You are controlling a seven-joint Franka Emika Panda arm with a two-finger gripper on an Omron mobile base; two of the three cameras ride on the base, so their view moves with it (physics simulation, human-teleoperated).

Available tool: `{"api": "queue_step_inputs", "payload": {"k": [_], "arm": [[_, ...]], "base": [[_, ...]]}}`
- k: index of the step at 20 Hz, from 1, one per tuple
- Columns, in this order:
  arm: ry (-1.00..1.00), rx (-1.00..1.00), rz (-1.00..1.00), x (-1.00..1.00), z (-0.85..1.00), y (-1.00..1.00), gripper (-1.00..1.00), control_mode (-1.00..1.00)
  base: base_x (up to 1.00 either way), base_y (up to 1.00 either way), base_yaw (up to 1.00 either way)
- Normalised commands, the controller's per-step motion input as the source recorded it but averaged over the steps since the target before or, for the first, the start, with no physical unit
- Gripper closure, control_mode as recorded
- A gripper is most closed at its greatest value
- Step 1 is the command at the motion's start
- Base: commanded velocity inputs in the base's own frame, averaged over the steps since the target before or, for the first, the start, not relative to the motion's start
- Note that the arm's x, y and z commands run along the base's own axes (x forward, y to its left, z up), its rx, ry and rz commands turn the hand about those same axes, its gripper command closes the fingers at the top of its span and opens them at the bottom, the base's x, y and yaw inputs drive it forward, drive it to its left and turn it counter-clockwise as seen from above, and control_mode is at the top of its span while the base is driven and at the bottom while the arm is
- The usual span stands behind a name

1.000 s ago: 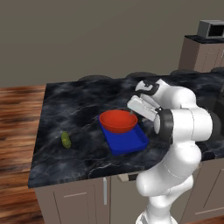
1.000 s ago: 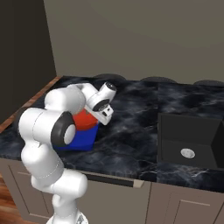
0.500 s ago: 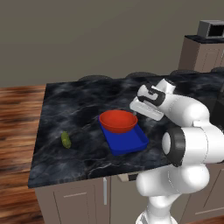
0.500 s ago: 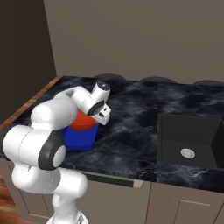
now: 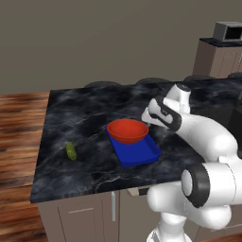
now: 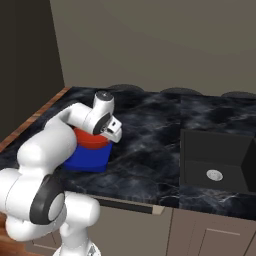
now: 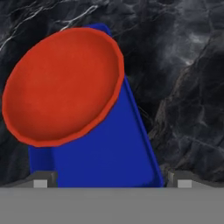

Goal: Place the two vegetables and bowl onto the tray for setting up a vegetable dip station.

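The red-orange bowl (image 5: 127, 131) sits on the far end of the blue tray (image 5: 139, 154), on the dark marble counter (image 5: 80, 118). The gripper (image 5: 147, 116), jaws wide and empty, hangs just right of the bowl. The yellow-green vegetable (image 5: 71, 151) lies well left of the tray.

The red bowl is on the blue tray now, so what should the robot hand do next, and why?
Probably swing left toward the small yellow-green pickle, lying alone on the dark marble counter. The round red bowl already sits on the flat blue tray, and the open gripper holds nothing.
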Motion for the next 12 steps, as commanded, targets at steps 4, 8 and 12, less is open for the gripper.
{"api": "queue_step_inputs", "payload": {"k": [4, 8, 12], "arm": [[0.06, -0.05, -0.01, -0.30, 0.24, -0.04, -1.00, -1.00], [0.01, 0.00, 0.00, -0.37, 0.19, -0.05, -1.00, -1.00], [0.00, 0.00, -0.02, -0.39, 0.09, 0.00, -1.00, -1.00]], "base": [[0.00, 0.00, 0.00], [0.00, 0.00, 0.00], [0.00, 0.00, 0.00]]}}
